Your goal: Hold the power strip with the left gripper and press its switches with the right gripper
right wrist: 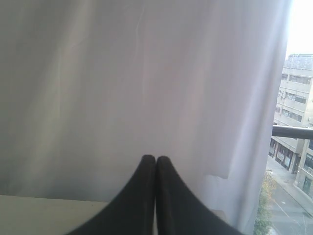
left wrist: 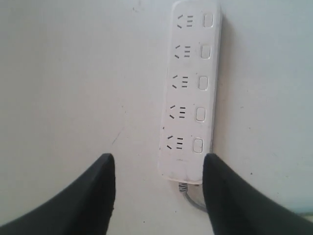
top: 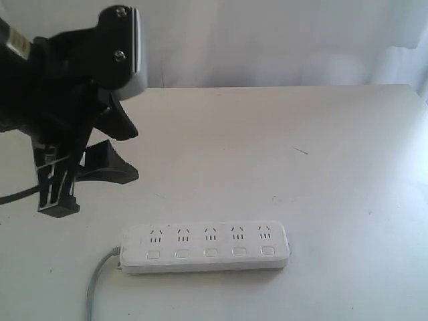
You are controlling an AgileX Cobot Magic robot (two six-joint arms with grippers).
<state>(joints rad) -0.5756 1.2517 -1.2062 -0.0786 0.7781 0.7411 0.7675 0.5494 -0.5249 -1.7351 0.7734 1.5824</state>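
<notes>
Power strip (top: 205,247): long white rounded plastic bar, flat on the counter at the near edge of the exterior view, sockets up, nothing touching it.
Switches (top: 210,253): five small white rounded-rectangle buttons in a row on the near side of the sockets; pressed or not, cannot tell.
Cord (top: 97,281): thin grey cable leaving the left end and trailing toward the near edge.
Long axis: left-right across the exterior view, cord end on the left arm's side.
Left pincer (top: 136,155): black two-finger claw, fingers wide apart, empty, raised, behind and left of the power strip.
Key relation: in the left wrist view the cord end lies nearest the left pincer (left wrist: 159,164) and the bar (left wrist: 190,93) runs straight away from it; the gap spans the short width, but the bar sits off-centre, closer to one finger.
Nearer arm: left; the right arm is out of the exterior view.
Next move, judged: shift sideways to centre, then lower over the cord end.
Right pincer (right wrist: 155,164): black curved fingers pressed together, holding nothing, facing away from the bar.
Counter (top: 301,167): pale matte flat top with faint scuffs.
Room: white curtain (right wrist: 122,73) behind; grey buildings (right wrist: 296,98) past its edge.
</notes>
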